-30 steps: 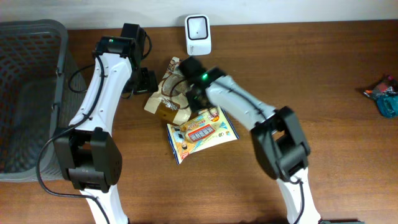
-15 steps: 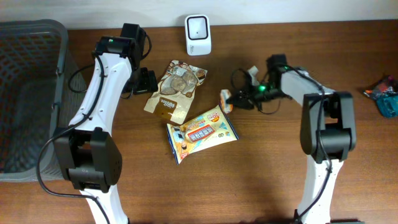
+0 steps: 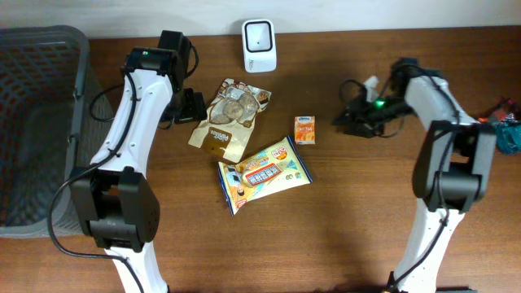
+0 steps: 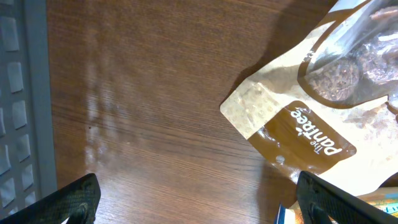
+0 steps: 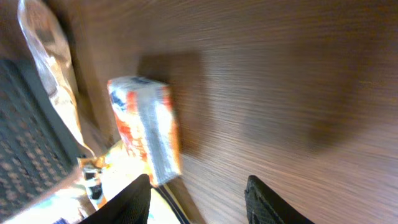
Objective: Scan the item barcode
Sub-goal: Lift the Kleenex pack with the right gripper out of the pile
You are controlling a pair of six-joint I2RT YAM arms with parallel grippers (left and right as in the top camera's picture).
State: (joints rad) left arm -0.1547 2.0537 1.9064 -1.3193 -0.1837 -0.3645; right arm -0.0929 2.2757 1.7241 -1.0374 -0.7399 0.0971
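left gripper (image 4: 204,200) spread wide, empty, right gripper (image 5: 198,202) parted, empty, small orange packet (image 5: 146,127) lying free on table (image 5: 286,74)

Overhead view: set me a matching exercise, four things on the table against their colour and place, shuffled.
1. scanner
2. small box
3. basket
4. pouch

a. grey, far left
b. brown, lying just in front of the scanner
c. white, at the back, centre
d. orange, lying alone to the right of the pouch

Pairs: 1-c, 2-d, 3-a, 4-b
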